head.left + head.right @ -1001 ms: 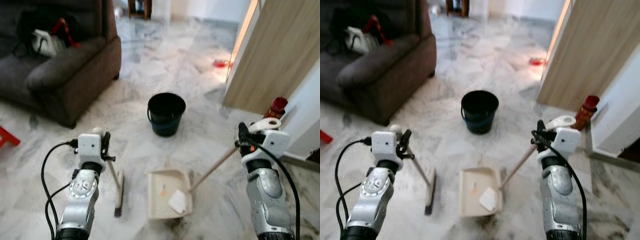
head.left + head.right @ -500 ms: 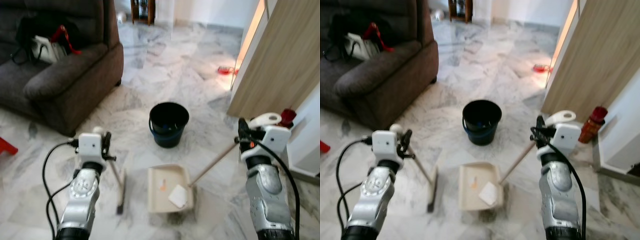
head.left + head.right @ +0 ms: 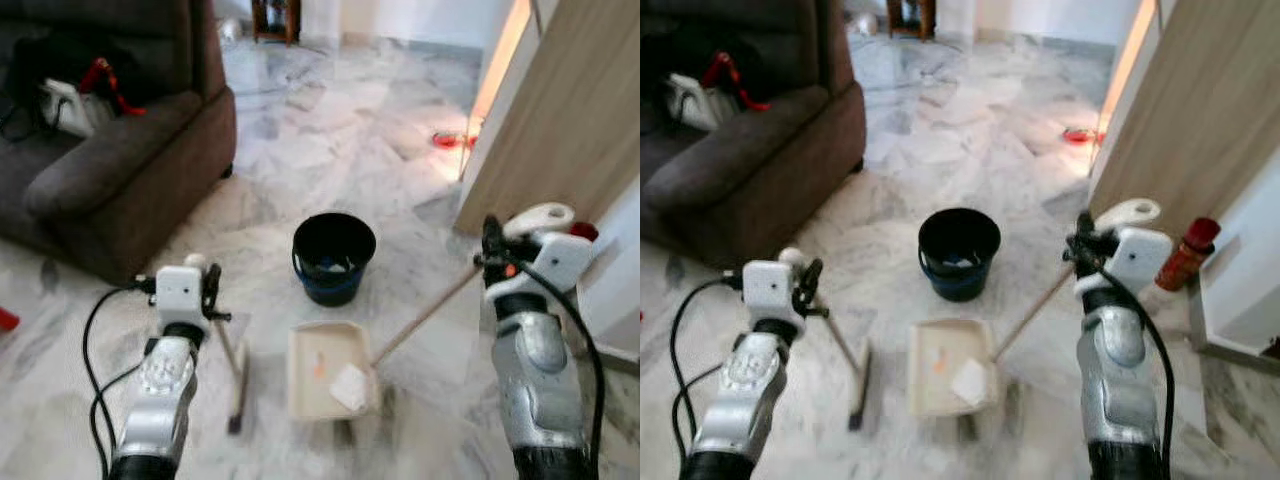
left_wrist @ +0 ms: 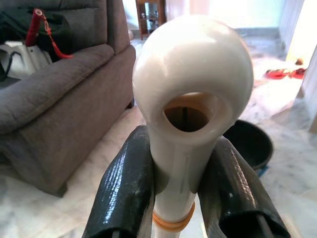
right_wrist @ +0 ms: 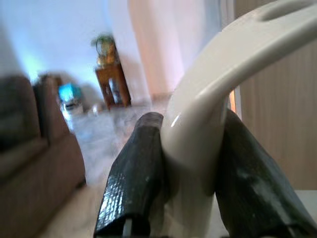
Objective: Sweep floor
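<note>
While both grips hold unchanged, left hand [image 4: 184,198] pinching broom [image 3: 238,385], right hand [image 5: 195,178] clamping dustpan [image 3: 330,372], bucket [image 3: 333,257] nearer.

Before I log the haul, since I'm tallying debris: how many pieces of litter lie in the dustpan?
2: a white crumpled paper at the dustpan's near right corner, and a small orange scrap near its middle. Finer dust may be too small to tell.

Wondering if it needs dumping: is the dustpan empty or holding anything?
Holding some. The dustpan lies flat with a white scrap and a small orange bit inside.
</note>
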Controlling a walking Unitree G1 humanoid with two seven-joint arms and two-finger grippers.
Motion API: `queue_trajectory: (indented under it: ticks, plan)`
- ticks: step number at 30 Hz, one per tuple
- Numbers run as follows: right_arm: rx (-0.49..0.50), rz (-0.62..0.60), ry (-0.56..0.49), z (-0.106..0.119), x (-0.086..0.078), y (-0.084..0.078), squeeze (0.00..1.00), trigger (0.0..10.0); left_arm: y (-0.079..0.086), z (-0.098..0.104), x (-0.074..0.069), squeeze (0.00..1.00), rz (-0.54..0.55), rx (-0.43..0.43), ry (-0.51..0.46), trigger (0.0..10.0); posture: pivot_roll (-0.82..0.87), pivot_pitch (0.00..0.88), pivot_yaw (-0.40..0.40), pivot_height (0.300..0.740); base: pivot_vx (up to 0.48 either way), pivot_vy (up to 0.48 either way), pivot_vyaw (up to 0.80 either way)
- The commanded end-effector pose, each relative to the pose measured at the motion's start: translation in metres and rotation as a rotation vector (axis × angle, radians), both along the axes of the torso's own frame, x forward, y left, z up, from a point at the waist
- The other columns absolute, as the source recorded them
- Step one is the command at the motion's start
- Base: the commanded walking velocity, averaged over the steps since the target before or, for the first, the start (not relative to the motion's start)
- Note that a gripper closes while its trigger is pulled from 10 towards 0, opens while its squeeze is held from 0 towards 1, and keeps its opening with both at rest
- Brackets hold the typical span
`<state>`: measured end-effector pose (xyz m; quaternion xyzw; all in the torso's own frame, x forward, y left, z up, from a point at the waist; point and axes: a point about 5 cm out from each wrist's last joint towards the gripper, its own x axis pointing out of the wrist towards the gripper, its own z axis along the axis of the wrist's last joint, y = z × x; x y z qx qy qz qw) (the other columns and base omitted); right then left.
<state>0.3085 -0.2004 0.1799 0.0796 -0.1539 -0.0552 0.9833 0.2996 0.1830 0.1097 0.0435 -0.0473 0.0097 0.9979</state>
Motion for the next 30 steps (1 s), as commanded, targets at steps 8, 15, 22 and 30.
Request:
queue_trajectory:
  ticks: [8,15,22,30]
  plan:
    - [0.008,-0.053,-0.248,0.073,0.002,0.003,0.0,10.0,-0.01,0.007,0.003,0.0,-0.04,0.0,-0.037,10.0,0.01,0.075,0.025,0.74,0.061,0.0,0.0]
    - [0.017,-0.048,-0.299,0.09,0.004,0.007,0.0,10.0,-0.012,0.006,0.003,0.0,-0.044,-0.003,-0.034,10.0,0.01,0.066,0.021,0.74,0.0,0.0,0.0]
    - [0.026,-0.046,-0.294,0.091,0.005,0.007,0.0,10.0,-0.013,0.005,0.002,0.0,-0.047,-0.002,-0.033,10.0,0.01,0.056,0.021,0.74,0.034,0.0,0.0]
    - [0.032,-0.045,-0.285,0.089,0.005,0.007,0.0,10.0,-0.013,0.005,0.001,0.0,-0.053,0.004,-0.034,10.0,0.01,0.047,0.022,0.74,0.282,0.0,0.0]
